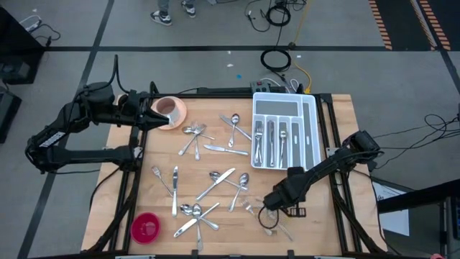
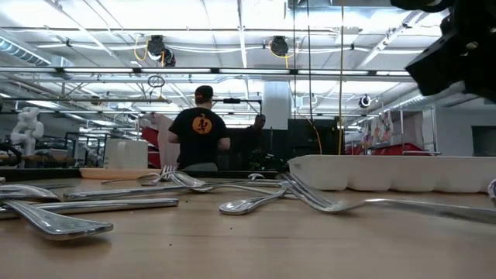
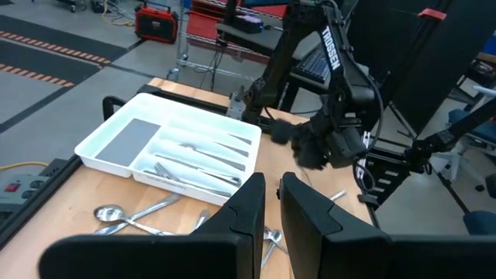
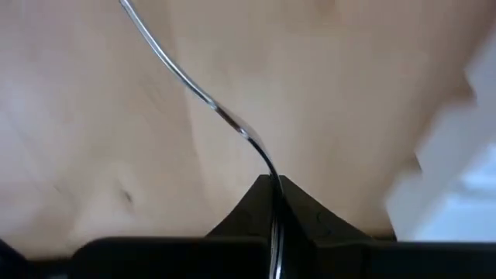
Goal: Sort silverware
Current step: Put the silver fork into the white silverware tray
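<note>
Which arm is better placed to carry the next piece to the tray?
Right. Its gripper is down at the table's near right, fingers shut on a fork, beside the tray. The left gripper hangs by the pink cup.

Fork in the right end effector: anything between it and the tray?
Nothing visible. The right end effector is shut on the fork at the table's near right; bare wood lies between it and the tray.

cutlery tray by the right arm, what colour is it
White. The cutlery tray shows best in the high view, with silverware already in its slots.
</note>
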